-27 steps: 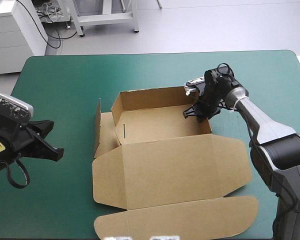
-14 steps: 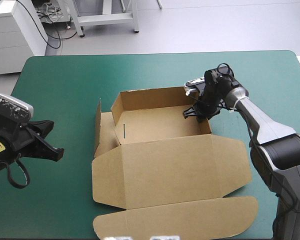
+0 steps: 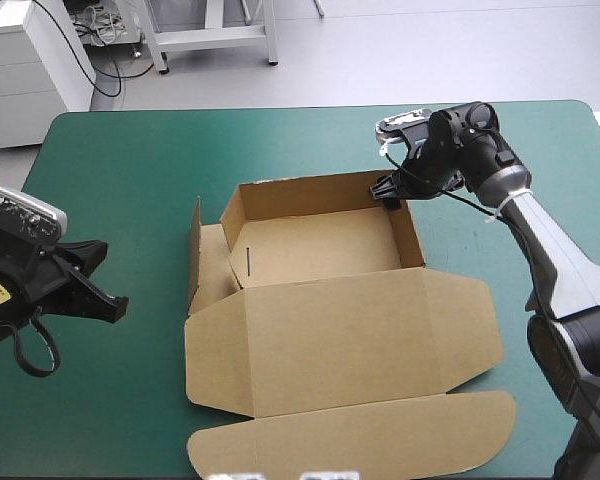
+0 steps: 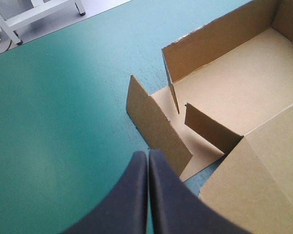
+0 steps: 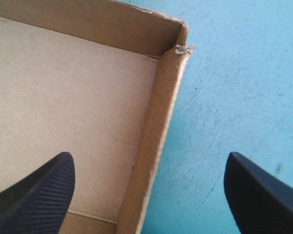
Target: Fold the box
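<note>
So, the brown box (image 3: 320, 310) sits on the teal-green counter (image 3: 130, 160) as an open tray, with its lid lying flat toward the near edge. The right claw (image 3: 388, 192) hangs over the tray's far right corner, spread wide apart, straddling the right wall. The left claw (image 4: 148, 156) is pressed together, off to the box's left.

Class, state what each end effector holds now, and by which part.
Nothing is held. The right end effector stands open astride the right wall of the box; the left end effector is shut on nothing.
</note>
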Robot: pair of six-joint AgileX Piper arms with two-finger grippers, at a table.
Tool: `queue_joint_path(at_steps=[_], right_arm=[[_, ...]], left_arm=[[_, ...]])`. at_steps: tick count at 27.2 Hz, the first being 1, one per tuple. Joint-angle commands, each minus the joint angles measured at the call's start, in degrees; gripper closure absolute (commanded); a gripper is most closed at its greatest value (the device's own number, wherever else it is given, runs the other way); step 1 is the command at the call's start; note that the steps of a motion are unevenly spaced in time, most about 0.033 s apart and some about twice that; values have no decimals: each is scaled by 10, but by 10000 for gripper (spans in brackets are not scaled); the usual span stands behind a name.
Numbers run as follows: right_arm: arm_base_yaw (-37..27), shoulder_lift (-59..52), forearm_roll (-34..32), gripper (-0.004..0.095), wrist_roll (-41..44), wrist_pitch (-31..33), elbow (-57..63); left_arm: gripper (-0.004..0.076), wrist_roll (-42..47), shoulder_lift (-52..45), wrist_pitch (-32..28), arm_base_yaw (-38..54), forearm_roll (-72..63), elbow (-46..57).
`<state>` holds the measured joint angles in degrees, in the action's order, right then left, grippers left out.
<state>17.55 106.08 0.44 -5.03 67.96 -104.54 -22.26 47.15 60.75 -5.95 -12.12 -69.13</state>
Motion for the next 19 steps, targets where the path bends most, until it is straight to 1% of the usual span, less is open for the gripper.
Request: queue_joint_path(at_steps=[1, 15, 19], right_arm=[[-1, -33, 0, 128, -3, -10, -18], [-1, 44, 0, 132, -1, -10, -18], [-1, 55, 2, 200, 2, -10, -18]], left_arm=[[732, 2, -1, -32, 0, -11, -16], [732, 2, -1, -26, 0, -11, -16], [732, 2, -1, -20, 0, -11, -16]])
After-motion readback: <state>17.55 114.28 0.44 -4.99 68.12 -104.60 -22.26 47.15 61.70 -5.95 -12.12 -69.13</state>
